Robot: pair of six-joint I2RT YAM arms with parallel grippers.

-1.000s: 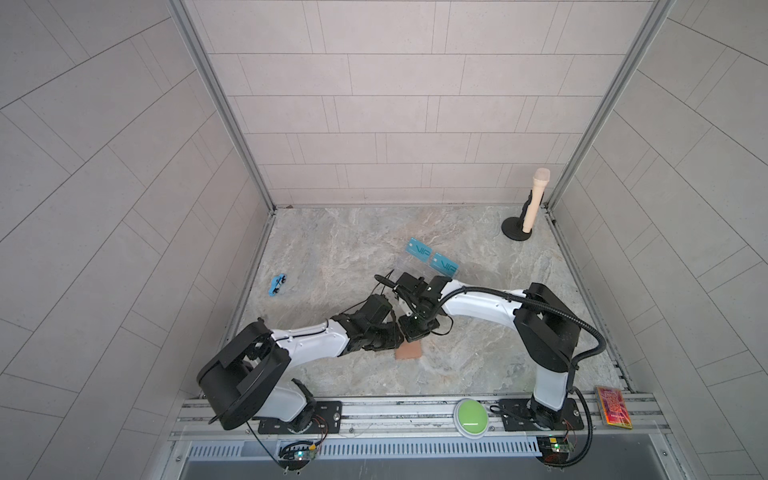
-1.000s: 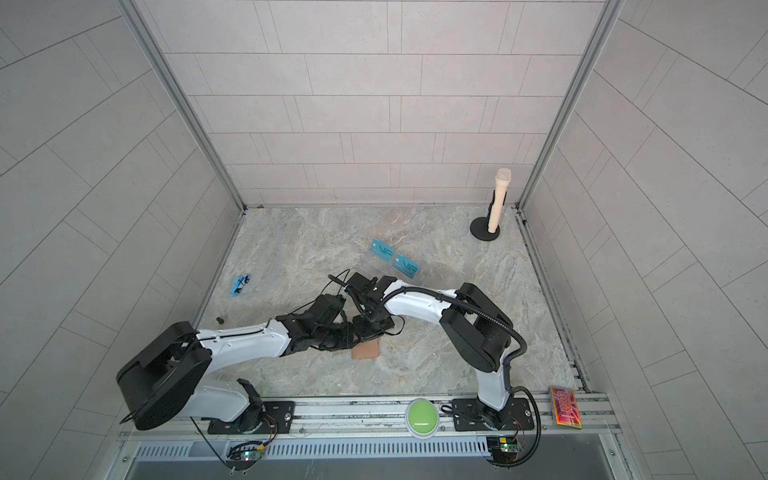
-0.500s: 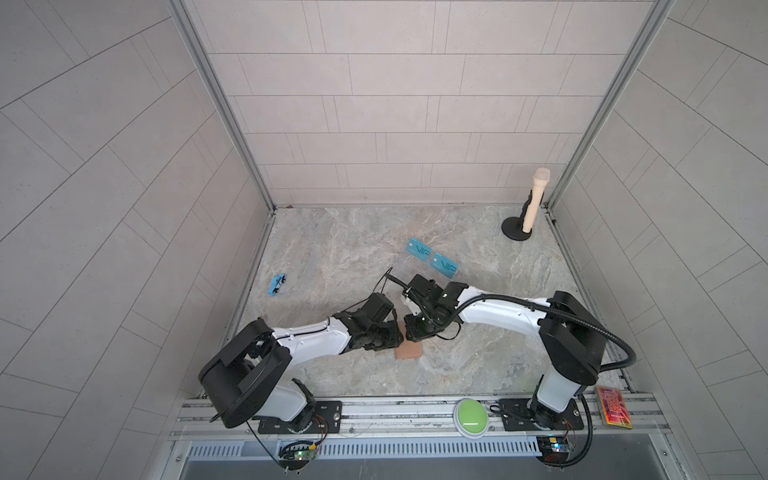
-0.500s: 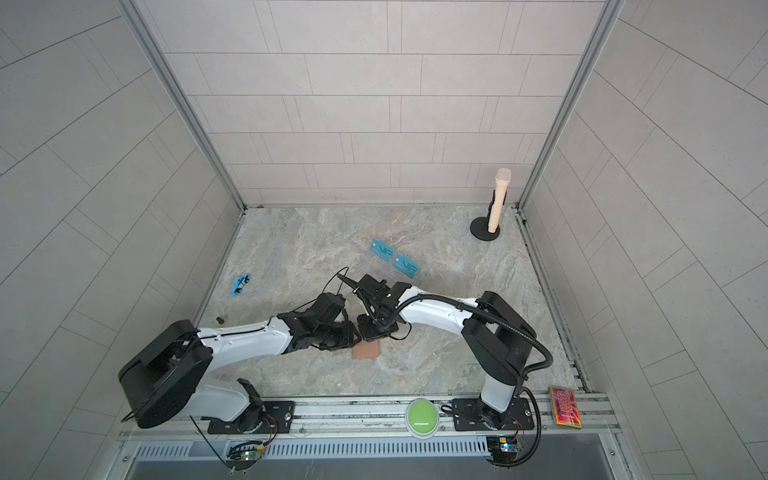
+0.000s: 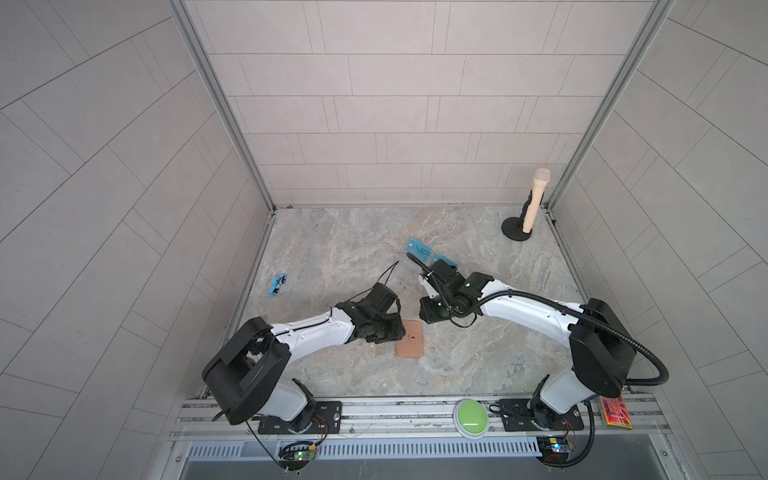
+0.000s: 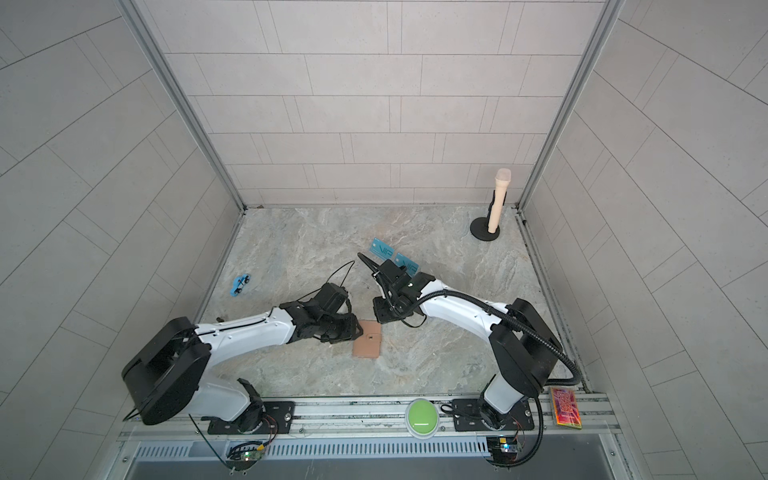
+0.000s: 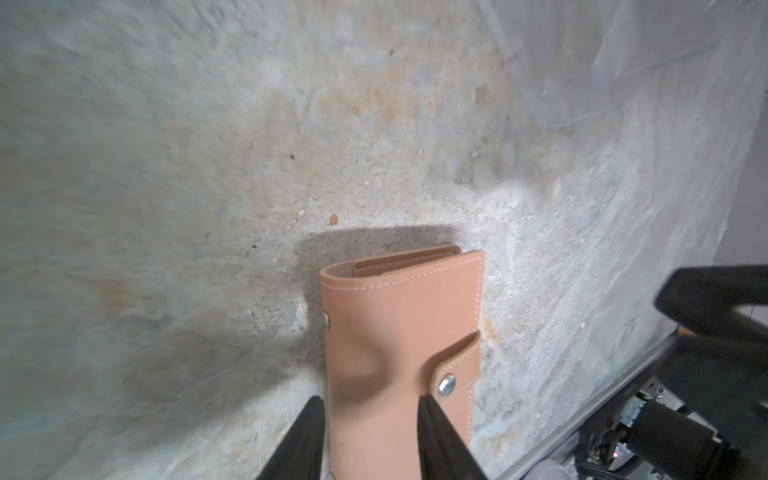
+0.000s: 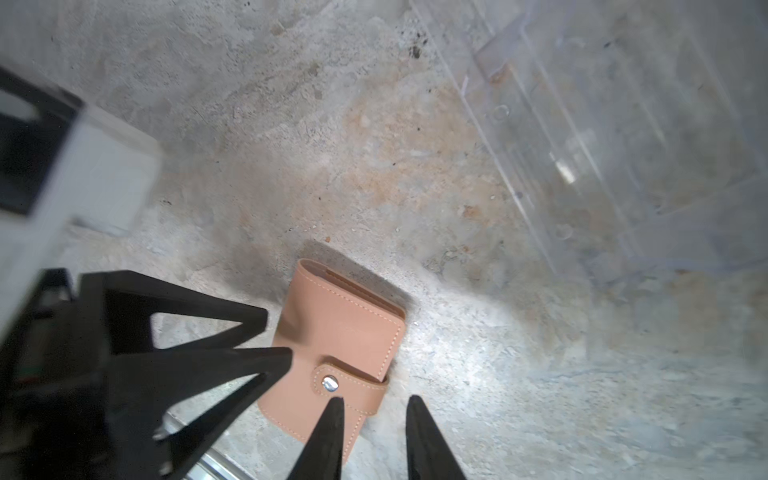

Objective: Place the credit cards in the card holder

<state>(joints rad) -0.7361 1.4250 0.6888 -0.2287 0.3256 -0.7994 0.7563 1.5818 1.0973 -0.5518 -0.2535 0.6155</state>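
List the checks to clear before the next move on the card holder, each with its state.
1. Card holder lying flat, seen in both wrist views: ok.
2. Snap undone for loading: not ok, fastened.
3. Right gripper empty, jaws apart: ok.
4. Left gripper clear of the holder: not ok; one finger lies over it, the other beside its edge.
5. Teal credit cards in sight: ok; one is partly behind the right arm.
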